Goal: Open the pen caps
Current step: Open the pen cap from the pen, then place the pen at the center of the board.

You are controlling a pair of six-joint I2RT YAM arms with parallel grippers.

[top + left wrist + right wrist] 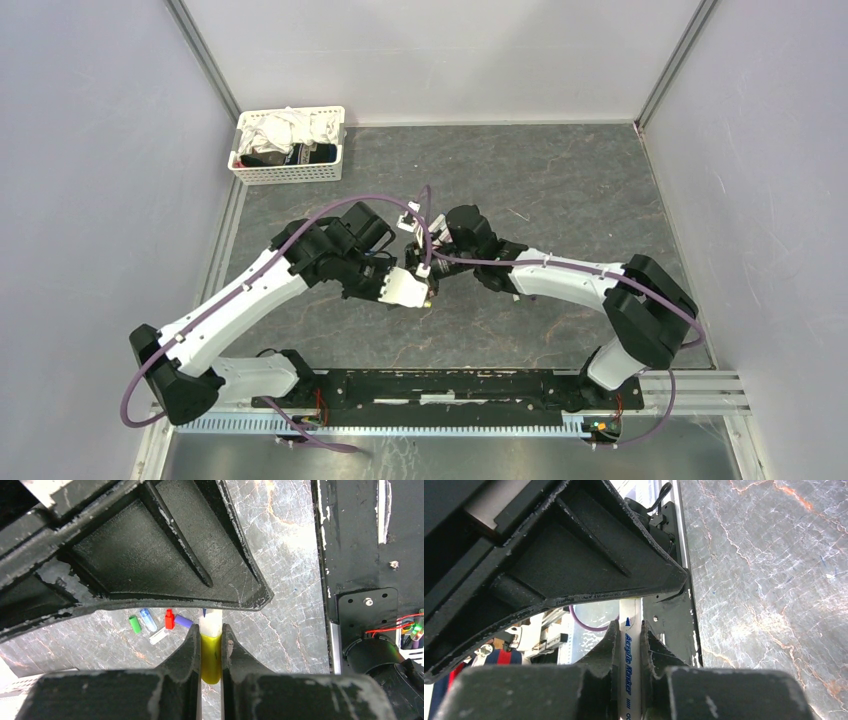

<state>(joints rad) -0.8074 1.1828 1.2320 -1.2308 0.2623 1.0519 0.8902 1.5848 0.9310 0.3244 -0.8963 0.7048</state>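
Pen: white barrel, held above mid-table between both arms.
Yellow cap: seen best in left wrist view; left gripper pinching it.
Right gripper: clamped on the barrel.
Print: "Acrylic Marker", blue, right wrist view only.
Loose caps: green, blue, red, purple, lying on table.

Table: we see a dark grey, stone-patterned top veined in white and rust.
Far left corner: a white slatted basket stands on it, holding white cloths and something dark.
Near edge: a black mounting rail lies across it from left to right.
Loose caps: in the left wrist view we find a green cap, a blue cap, a red cap and a purple cap in a loose row, close together.
White piece: a short white stub lies just beside the blue and red ones.
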